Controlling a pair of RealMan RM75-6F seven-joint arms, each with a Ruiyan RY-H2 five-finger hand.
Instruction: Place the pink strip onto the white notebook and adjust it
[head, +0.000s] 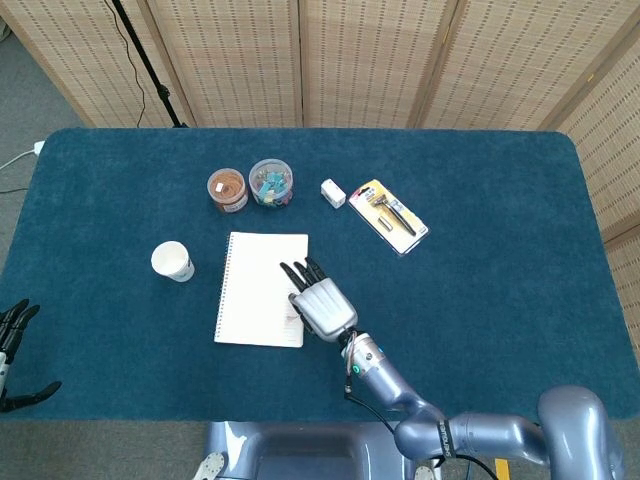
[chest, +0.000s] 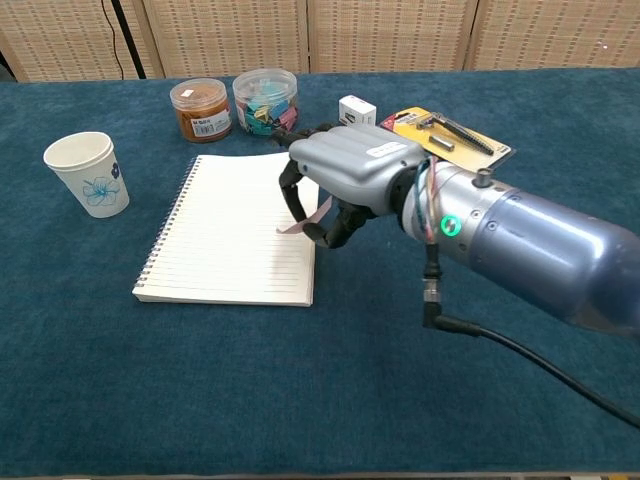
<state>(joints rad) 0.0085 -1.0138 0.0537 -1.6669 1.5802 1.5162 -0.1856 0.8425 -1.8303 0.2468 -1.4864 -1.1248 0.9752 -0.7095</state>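
Observation:
The white spiral notebook (head: 258, 290) (chest: 225, 228) lies open on the blue table, left of centre. My right hand (head: 321, 305) (chest: 345, 180) hovers over the notebook's right edge and pinches the thin pink strip (chest: 303, 219), which hangs under the fingers just above the page. In the head view the strip is partly hidden beneath the hand. My left hand (head: 14, 345) hovers at the far left edge of the table, fingers spread, holding nothing.
A paper cup (head: 172, 261) (chest: 86, 173) stands left of the notebook. Behind it are an orange-lidded jar (head: 227, 189) (chest: 200, 109) and a tub of clips (head: 270, 183) (chest: 265, 101). A white eraser (head: 333, 193) (chest: 357, 113) and a yellow tool card (head: 389, 215) (chest: 445, 133) lie right of these.

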